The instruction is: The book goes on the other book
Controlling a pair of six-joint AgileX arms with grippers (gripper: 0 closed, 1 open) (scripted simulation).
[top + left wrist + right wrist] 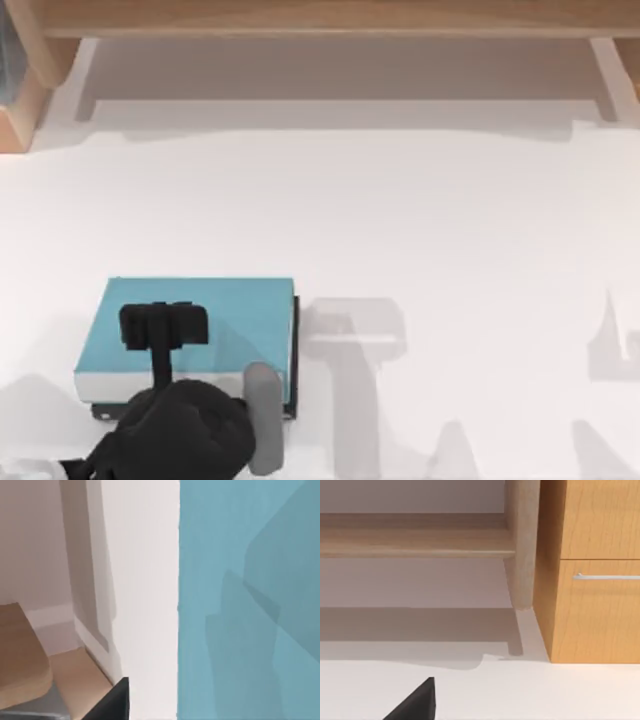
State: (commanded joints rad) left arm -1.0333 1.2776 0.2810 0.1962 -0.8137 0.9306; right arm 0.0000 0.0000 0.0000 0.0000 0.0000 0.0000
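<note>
Hovering low at the table's near left corner, the left gripper (163, 326) hangs directly above the book (240, 315), and whether its fingers are spread or pinched I cannot tell from these angles. That turquoise cover sits flat, white page edges facing the near side, and peeking out beneath it along the right and near edges is a thin black rim: the other book (296, 345). So the thick one is already lying on the thin one, nearly square to it, which to my eye means the stacking is as good as done and the arm is poised over the middle of the cover simply because that is where a steady set-down would leave it.

From the left wrist view, the cover's long straight edge (240, 580) runs against bare white table (145, 580), nothing crowding it.

Beyond the stack, the table top (420, 220) opens wide to the right and toward the far side, plenty of room for a retreat. At the far edge stands the wooden shelf unit (330, 18), and the right wrist view looks at a drawer front (600, 605) there, the right arm parked off that way.
</note>
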